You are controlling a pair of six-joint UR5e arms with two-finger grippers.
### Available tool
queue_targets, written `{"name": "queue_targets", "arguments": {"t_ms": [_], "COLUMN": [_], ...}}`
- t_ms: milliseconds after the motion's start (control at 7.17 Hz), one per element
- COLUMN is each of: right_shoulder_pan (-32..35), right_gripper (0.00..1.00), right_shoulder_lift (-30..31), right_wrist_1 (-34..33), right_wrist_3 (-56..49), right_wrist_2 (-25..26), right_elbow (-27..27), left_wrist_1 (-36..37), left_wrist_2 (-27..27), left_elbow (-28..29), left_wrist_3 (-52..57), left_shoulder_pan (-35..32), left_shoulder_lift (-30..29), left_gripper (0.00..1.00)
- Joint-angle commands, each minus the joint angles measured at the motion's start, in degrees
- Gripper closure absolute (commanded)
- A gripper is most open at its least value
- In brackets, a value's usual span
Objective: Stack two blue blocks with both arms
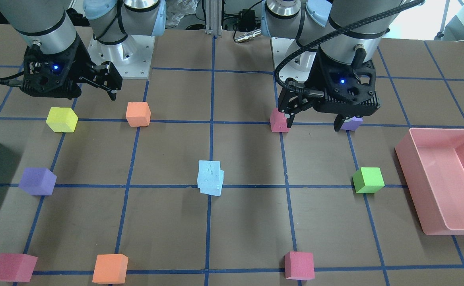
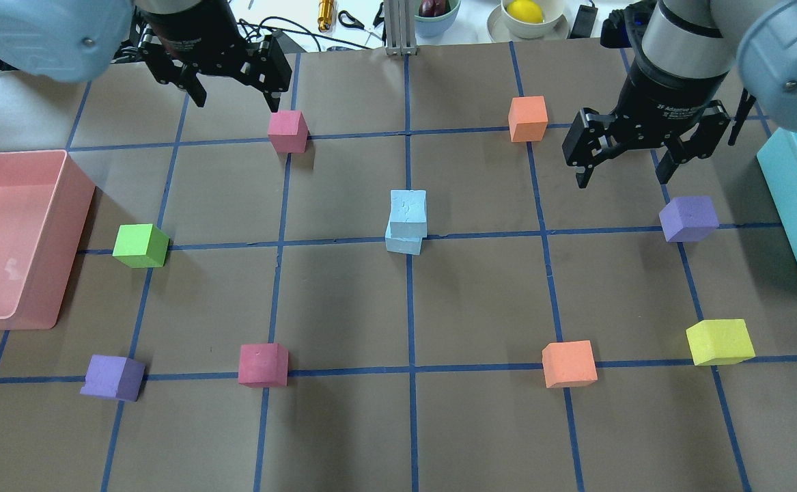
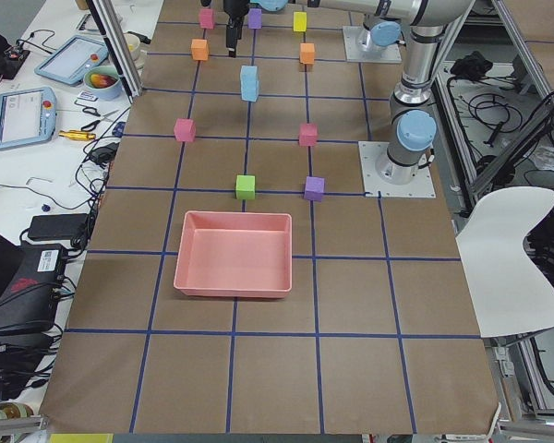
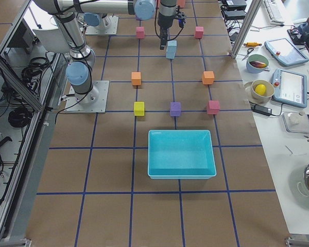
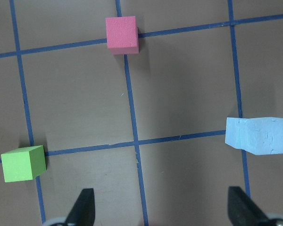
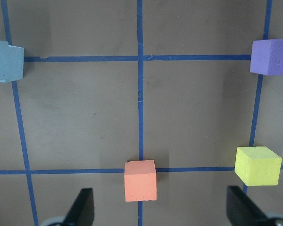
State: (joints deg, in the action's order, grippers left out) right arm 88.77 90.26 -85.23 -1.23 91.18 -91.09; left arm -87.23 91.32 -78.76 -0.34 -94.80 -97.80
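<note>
sitting stacked, blue blocks (image 2: 406, 222), l gripper (image 2: 238, 104), r gripper (image 2: 622, 181) spread

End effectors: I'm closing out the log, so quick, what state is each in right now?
Left end effector: open, holding nothing.
Right end effector: open, holding nothing.

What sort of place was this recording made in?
Probably a robotics lab workcell: a left arm and a right arm are bolted to a table marked with a blue tape grid. A side bench holds control tablets.
</note>
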Motion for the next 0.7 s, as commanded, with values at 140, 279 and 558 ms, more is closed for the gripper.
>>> {"name": "queue_targets", "arguments": {"t_ms": [140, 279, 558], "right_shoulder_pan": [0.0, 0.0, 0.0], "right_gripper": [0.00, 0.00, 0.00], "right_shoulder_lift": [0.0, -0.2, -0.1], "right_wrist_1": [0.0, -0.1, -0.1], "right_wrist_3": [-0.1, 0.0, -0.1], "right_wrist_2": [-0.1, -0.3, 0.3], "right_elbow": [-0.1, -0.1, -0.1], "left_wrist_1": [-0.2, 0.2, 0.3], "left_wrist_2": [-0.1, 0.0, 0.0], "left_elbow": [-3.8, -4.8, -5.0], "left_wrist_3": [-0.2, -0.1, 0.0], "left_shoulder_pan": [0.0, 0.0, -0.1], "left_shoulder_lift": [3.4, 4.3, 4.8], "left_gripper": [0.00, 0.00, 0.00]}}
